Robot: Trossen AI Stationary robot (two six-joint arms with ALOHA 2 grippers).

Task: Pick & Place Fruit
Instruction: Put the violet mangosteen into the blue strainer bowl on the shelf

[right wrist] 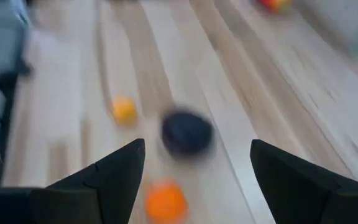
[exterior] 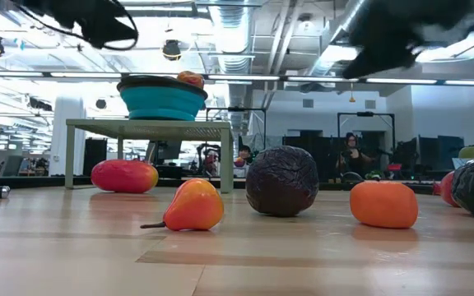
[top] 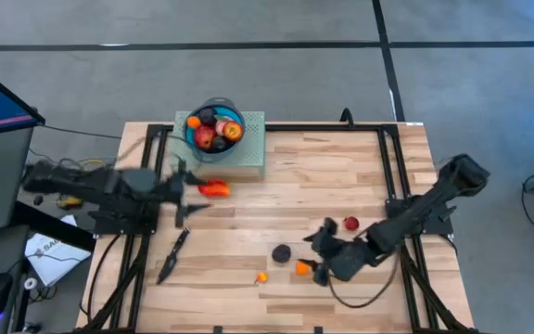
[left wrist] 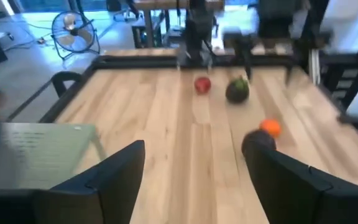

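Wooden plank table, fruit split between blue bowl [top: 214,129] and boards.
Left gripper [top: 182,192] open beside the long red-orange piece [top: 214,188]; right gripper [top: 321,257] open near the orange ball [top: 302,268] — only the low view shows the dark purple ball's [exterior: 281,181] wrinkled skin.

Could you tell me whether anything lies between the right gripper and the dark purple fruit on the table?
Nothing visible does. The right gripper hangs open, and the dark purple fruit lies on bare wood ahead of its fingers. The orange ball sits nearer, off to one side, not squarely in line.
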